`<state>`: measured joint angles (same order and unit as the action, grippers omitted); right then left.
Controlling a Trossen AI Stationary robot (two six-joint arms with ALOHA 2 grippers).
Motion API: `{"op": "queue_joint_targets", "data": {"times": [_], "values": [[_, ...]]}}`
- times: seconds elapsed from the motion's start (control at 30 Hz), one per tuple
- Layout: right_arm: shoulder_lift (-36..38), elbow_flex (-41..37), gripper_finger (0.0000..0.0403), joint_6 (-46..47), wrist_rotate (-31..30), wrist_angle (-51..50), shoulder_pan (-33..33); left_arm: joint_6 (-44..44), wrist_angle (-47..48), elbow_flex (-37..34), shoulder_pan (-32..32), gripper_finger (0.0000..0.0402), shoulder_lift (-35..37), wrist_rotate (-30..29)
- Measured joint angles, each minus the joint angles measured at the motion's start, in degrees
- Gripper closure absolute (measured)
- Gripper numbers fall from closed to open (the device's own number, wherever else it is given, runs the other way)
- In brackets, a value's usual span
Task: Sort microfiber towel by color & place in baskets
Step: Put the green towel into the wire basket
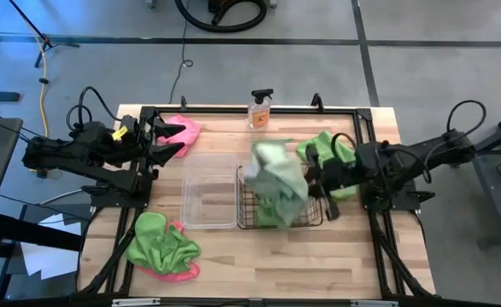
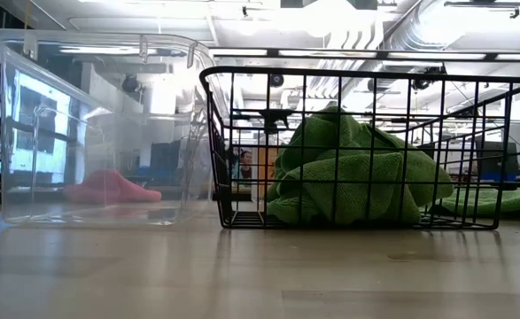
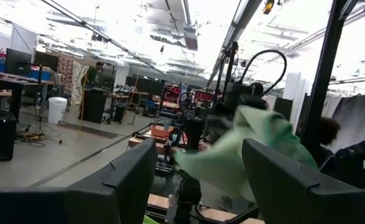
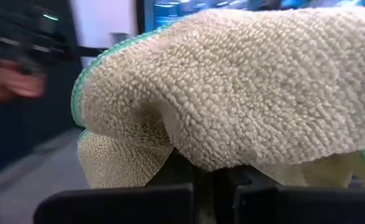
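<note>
The wooden counter carries two containers side by side at its middle: the black wire-mesh basket toward the right edge and the clear plastic tub touching it on the left. The right arm reaches in from the right edge, and the right hand hangs above the basket's right side, clenched on a green towel that drapes down, blurred, over the basket; in the right wrist view the fleecy cloth fills nearly everything just past the closed fingers. From table height, more green towel lies bunched on the basket's floor. The tub looks empty, with only a pink shape seen through its clear wall. The left arm waits over the counter's left edge, its left hand near the far left corner, fingers spread apart and holding nothing; its wrist camera looks across at the hanging towel. A pile of green and pink towels sits at the near left corner, a pink towel lies at the far left beside the left hand, another green towel lies behind the right hand, and a small spray bottle stands at the far edge.
</note>
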<state>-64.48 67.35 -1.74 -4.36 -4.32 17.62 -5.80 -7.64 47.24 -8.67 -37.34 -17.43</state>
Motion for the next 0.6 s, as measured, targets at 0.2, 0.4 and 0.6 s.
{"op": "queue_joint_targets", "data": {"times": [0.2, 0.4, 0.6], "values": [[-0.6, 0.2, 0.04, -7.2, -8.7, 0.3, -2.0, 0.0, 0.0, 0.0, 0.0, 0.0176, -1.3, -0.3], [-2.0, 0.2, 0.04, -7.2, -9.0, -2.1, -2.8, 0.0, 0.0, 0.0, 0.0, 0.0176, -1.7, -0.3], [-1.4, 0.2, 0.04, -5.8, -9.2, -3.2, -3.0, 0.0, -0.3, 0.0, 0.0, 0.0176, -1.7, -0.4]]}}
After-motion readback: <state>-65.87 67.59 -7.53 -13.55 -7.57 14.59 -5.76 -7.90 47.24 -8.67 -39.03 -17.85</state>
